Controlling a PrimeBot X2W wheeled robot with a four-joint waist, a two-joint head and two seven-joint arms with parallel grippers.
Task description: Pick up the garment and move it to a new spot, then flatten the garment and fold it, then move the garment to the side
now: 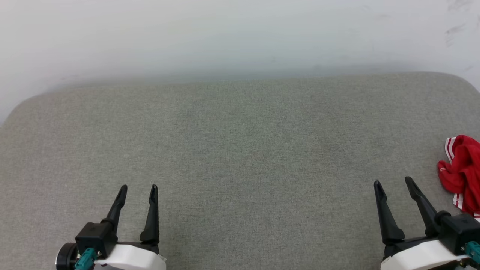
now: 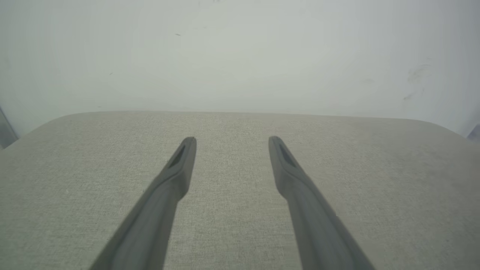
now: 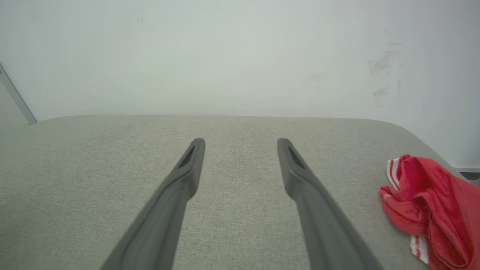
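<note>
At the lower left, the left gripper is hovering over the grey padded surface with its two fingers spread and nothing between them. Further right, the right gripper is likewise holding its two fingers apart, empty. The garment is lying crumpled at the surface's far right edge, just to the right of the right fingertips and well apart from the left arm, so the right arm is sitting nearer. Its visible bunch is running roughly away from the robot, though the picture's edge is cutting part off. Counting: one garment, two grippers.
</note>
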